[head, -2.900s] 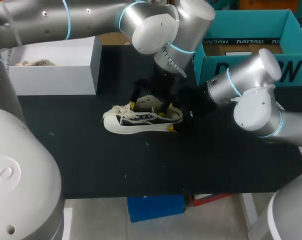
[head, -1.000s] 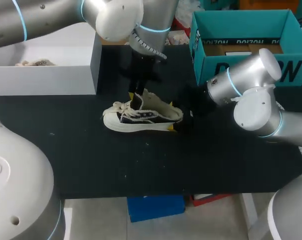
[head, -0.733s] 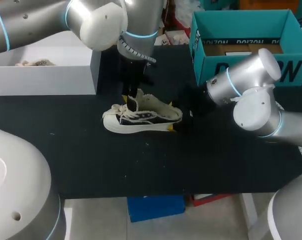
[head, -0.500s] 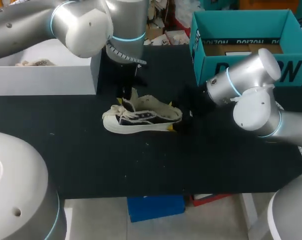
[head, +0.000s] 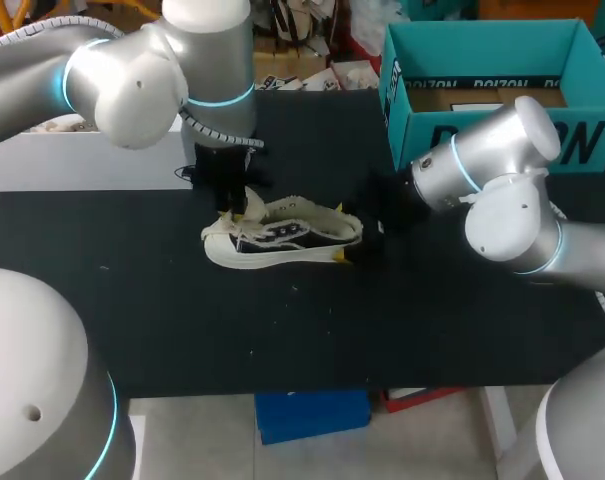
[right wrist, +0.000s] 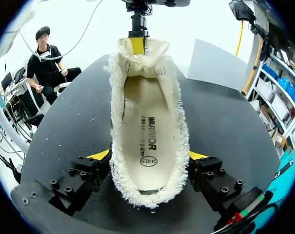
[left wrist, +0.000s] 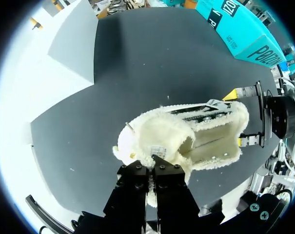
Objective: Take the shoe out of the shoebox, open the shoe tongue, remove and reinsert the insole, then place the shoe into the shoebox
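- Shoe (head: 282,238): stands upright on the bench (head: 282,340), toe toward 9 o'clock, heel toward 3 o'clock. The teal shoebox (head: 482,120) stands well apart at its 1 o'clock.
- Left hand (left wrist: 151,169): closed on the tongue (left wrist: 157,140), pinching its edge. The shoe opening lies just to the right of it.
- Right hand (right wrist: 149,156): clamps the heel from both sides. The shoe extends straight ahead of it.
- Insole (right wrist: 146,131): lies flat inside the shoe.
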Robot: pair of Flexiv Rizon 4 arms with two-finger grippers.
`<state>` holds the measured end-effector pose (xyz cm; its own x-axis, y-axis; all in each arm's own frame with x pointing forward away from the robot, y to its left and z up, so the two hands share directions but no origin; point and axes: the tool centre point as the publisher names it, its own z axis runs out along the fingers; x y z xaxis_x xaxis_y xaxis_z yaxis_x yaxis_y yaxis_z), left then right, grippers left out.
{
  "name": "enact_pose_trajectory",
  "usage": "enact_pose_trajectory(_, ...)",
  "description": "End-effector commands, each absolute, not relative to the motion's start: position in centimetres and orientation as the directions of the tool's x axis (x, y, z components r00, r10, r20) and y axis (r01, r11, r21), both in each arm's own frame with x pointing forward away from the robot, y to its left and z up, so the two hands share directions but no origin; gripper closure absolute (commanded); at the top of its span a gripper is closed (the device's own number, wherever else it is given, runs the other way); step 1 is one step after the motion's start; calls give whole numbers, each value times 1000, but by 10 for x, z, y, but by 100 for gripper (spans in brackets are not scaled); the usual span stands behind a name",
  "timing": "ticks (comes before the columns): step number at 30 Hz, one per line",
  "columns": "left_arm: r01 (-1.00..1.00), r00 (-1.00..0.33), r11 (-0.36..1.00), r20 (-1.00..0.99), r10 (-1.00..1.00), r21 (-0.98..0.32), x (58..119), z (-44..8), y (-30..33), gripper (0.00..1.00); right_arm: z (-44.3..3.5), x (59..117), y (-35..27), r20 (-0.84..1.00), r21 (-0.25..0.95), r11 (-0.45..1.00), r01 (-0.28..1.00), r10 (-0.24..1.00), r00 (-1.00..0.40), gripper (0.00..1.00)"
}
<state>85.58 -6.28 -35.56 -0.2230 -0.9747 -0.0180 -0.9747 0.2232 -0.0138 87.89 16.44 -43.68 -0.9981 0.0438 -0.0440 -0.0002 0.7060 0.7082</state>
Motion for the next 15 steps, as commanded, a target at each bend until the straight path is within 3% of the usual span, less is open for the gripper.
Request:
enact_pose_trajectory(1, -973, -228, 228, -19, -973, -11, 856, -365, -60, 85, -440, 879, 162, -44, 706, 708, 2, 46, -998, 100)
enact_pose_trajectory(3, -973, -231, 231, -21, -973, -10, 857, -366, -61, 62, -440, 879, 162, -44, 706, 708, 2, 46, -998, 100)
enact_pose_trajectory(5, -972, -234, 234, -23, -972, -10, 858, -367, -62, 54, -440, 879, 162, -44, 706, 708, 2, 46, -998, 100)
enact_pose_trajectory(6, -972, -234, 235, -24, -972, -9, 858, -367, -63, 45, -440, 879, 162, -44, 706, 708, 2, 46, -998, 100)
enact_pose_trajectory(7, -972, -235, 235, -24, -972, -10, 859, -366, -63, 4, -440, 879, 162, -44, 706, 708, 2, 46, -998, 100)
enact_pose_trajectory(8, -971, -239, 239, -17, -971, -10, 860, -364, -64, 0, -440, 879, 162, -44, 706, 708, 2, 46, -998, 100)
enact_pose_trajectory(12, -962, -274, 274, 23, -961, -5, 862, -354, -65, 0, -440, 879, 162, -44, 706, 708, 2, 46, -998, 100)
enact_pose_trajectory(15, -917, -398, 399, 58, -915, 7, 861, -342, -67, 0, -440, 879, 162, -44, 706, 708, 2, 46, -998, 100)
